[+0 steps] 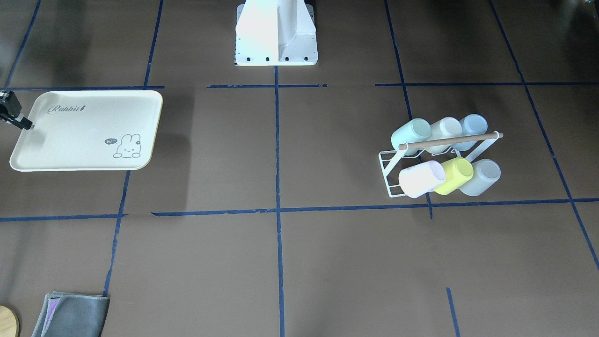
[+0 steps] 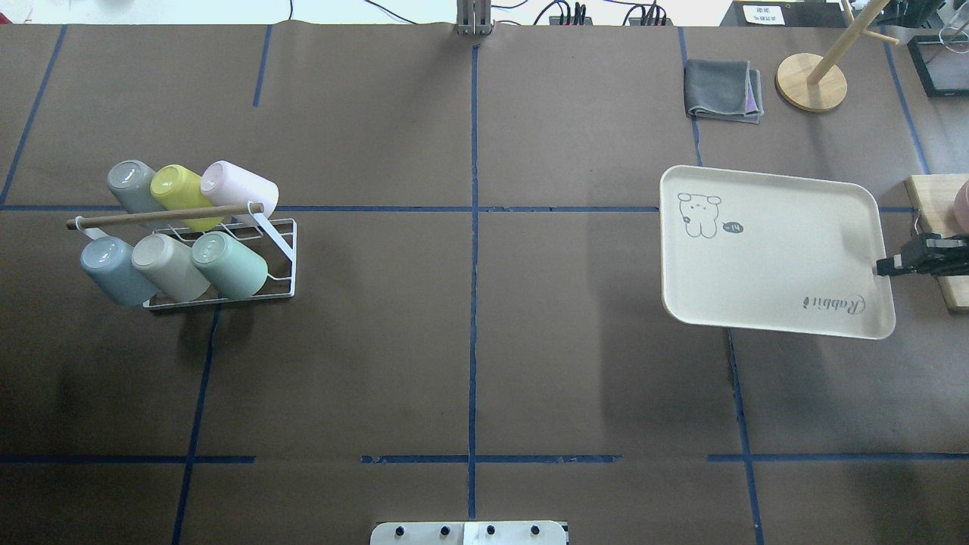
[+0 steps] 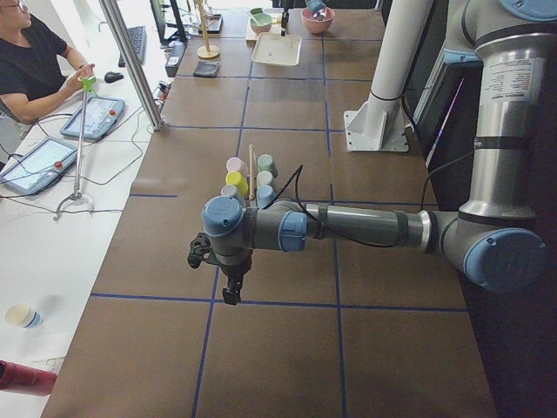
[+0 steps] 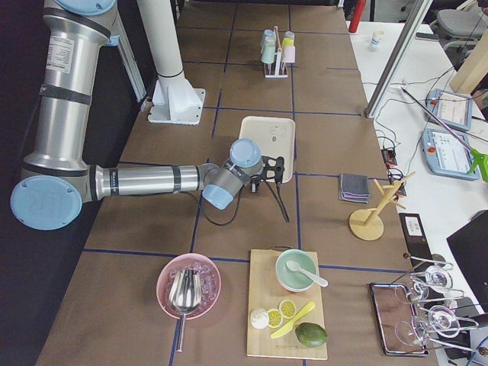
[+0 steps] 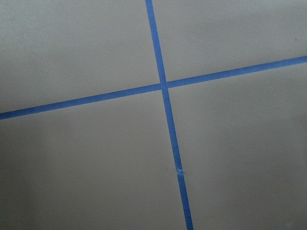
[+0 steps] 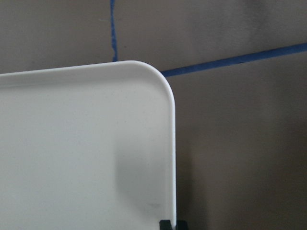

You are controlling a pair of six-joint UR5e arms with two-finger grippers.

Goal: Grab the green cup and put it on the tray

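The green cup [image 2: 227, 265] is seen lying tilted on a white wire rack [image 2: 281, 241], in the row of 3 nearer the robot, at the end toward the middle of the table [image 2: 378, 341]. 3 more cups [image 2: 185, 189] are carried in the far row. The tray [image 2: 764, 265] is set well apart on the robot's right, and its outer short rim is pinched between the closed fingers of the right gripper [image 2: 883, 266]. The left gripper [image 3: 231, 294] is held above the table, and whether it is open cannot be told.
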